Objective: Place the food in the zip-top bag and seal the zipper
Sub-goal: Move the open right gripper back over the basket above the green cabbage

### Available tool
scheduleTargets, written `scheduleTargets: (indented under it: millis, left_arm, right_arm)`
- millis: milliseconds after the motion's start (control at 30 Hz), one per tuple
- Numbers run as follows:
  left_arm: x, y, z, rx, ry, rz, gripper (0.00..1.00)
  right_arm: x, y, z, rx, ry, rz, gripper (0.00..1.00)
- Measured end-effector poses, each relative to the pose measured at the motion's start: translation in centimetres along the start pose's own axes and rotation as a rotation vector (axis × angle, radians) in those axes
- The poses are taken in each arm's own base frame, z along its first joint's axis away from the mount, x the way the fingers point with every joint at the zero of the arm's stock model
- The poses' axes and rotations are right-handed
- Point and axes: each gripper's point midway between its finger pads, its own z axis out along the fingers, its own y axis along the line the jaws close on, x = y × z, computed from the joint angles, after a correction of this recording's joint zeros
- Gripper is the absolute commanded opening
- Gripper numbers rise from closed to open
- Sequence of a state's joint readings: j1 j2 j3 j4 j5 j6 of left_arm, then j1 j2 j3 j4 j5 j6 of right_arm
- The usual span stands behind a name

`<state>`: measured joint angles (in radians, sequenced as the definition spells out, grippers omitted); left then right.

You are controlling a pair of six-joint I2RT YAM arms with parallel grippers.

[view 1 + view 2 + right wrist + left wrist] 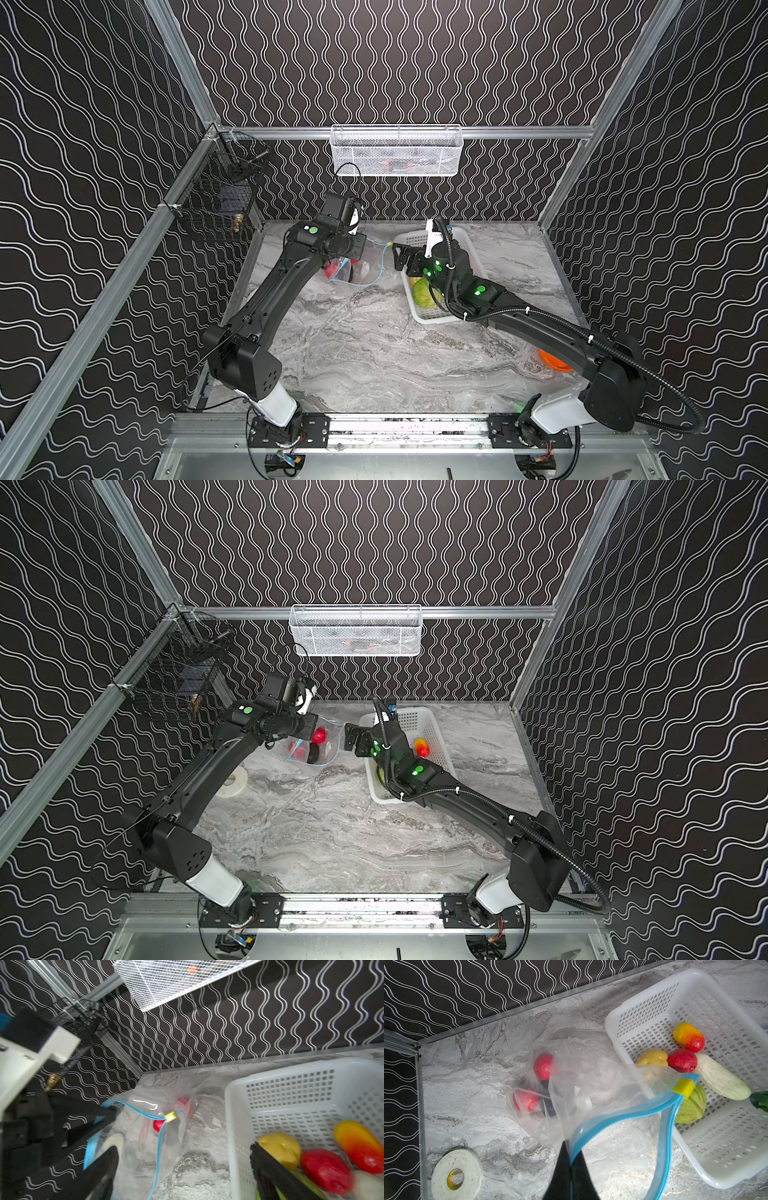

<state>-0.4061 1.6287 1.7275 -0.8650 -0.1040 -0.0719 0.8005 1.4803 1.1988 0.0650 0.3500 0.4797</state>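
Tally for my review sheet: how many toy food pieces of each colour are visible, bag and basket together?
Red round toy pieces: 3
Yellow toy potato: 1
Orange-yellow toy pepper: 1
White toy radish: 1
Green toy cabbage: 1
Dark toy avocado: 1
Dark green toy piece: 1
Total: 9

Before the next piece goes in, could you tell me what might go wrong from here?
The left hand pinches the bag at one spot on its blue strip, so the mouth may sag shut or slip free when food drops in. The yellow slider sits by the basket and the open right hand, which could snag it while reaching for the potato.
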Motion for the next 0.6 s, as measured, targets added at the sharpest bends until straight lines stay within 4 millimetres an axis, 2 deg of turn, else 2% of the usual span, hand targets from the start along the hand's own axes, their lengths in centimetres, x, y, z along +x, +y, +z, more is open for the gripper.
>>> scheduleTargets:
  millis: [133, 467, 600]
  left_arm:
    - [0.0, 0.0, 0.0, 0.000, -0.002, 0.000, 0.00]
    - [0.1, 0.0, 0.0, 0.003, 0.000, -0.001, 0.00]
    - [0.1, 0.0, 0.0, 0.002, 0.000, -0.001, 0.00]
  right_arm:
    - [0.3, -1.5, 0.3, 0.039, 0.019, 0.006, 0.99]
    - [2.2, -6.8, 1.2, 0.134, 0.102, 0.092, 0.99]
    - [2.8, -7.9, 1.3, 0.142, 0.136, 0.124, 0.99]
